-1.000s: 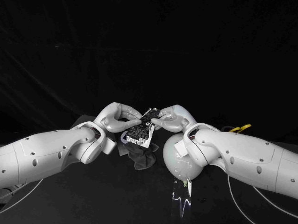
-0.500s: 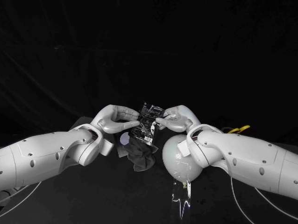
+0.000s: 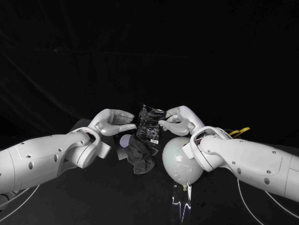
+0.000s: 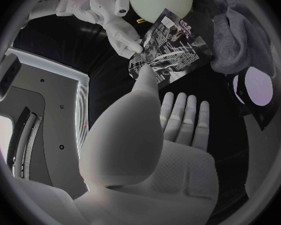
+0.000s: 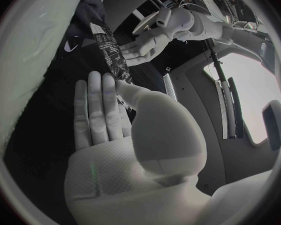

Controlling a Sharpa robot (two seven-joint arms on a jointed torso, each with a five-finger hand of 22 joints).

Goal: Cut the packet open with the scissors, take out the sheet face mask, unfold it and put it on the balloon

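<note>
Mid-air at the centre of the head view: packet (image 3: 149, 124) stands upright on edge, printed face out. Right hand (image 3: 176, 121) pinches one side edge between thumb and fingers. Left hand (image 3: 112, 123) sits just beside the opposite edge, fingers apart and loosely curved, gripping nothing. In the left wrist view its thumb tip is at the packet's edge, contact uncertain. Judged: the packet is raised and steadied so the left hand can take hold. Balloon (image 3: 178, 164) lies below the right wrist, near for the mask, with a dark cloth (image 3: 141, 157) beside it. Scissors (image 3: 239, 131): yellow handles poke past the right arm, blades hidden. Cannot tell whether the packet's top is cut.
</note>
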